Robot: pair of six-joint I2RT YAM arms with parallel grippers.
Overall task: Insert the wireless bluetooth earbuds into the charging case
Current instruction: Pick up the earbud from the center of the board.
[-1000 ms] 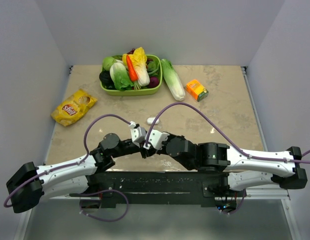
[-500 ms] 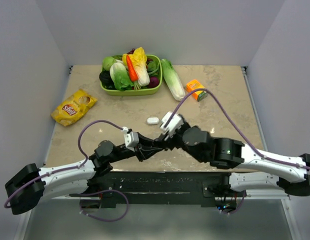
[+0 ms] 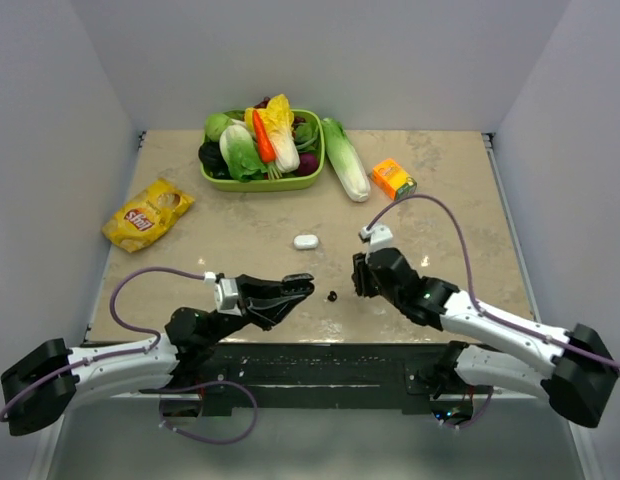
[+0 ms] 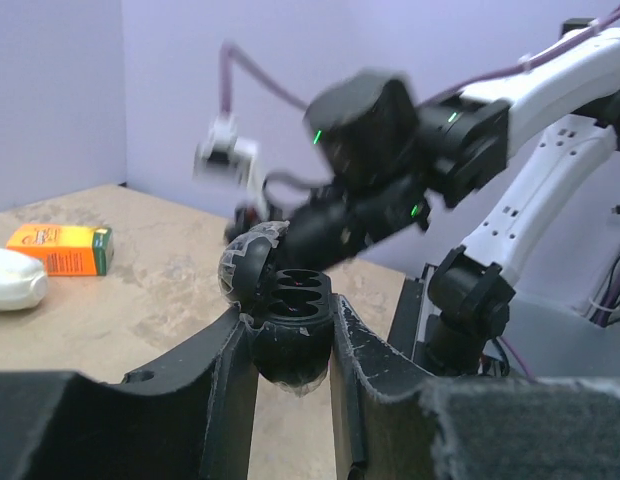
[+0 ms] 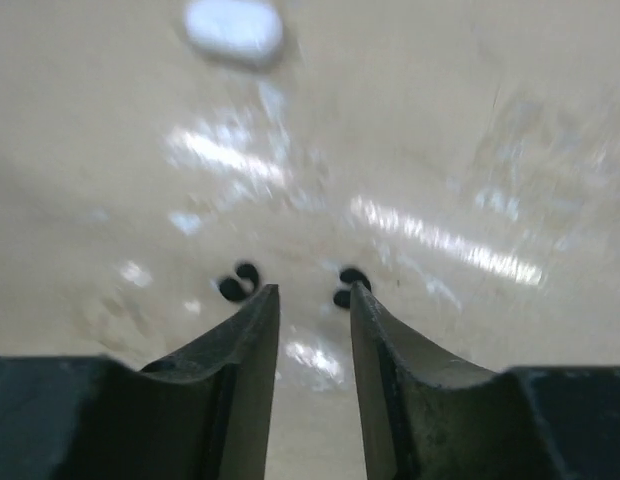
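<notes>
While one black earbud (image 5: 235, 284) is lying on the tabletop (image 5: 470, 150) just outside one finger of the right gripper (image 5: 313, 295) and a second black earbud (image 5: 346, 285) is lying by the tip of the other, that gripper's jaws are standing slightly apart around nothing; the left gripper (image 4: 290, 322) is pinching the open black charging case (image 4: 290, 296); a white case (image 5: 233, 27) is resting well ahead of the right gripper.

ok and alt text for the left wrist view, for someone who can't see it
The left tool grips a black charging case, lid flipped open and two wells showing, over the beige table. The right arm, blurred, hangs close behind it; an orange box and a white oval object lie far left.
</notes>
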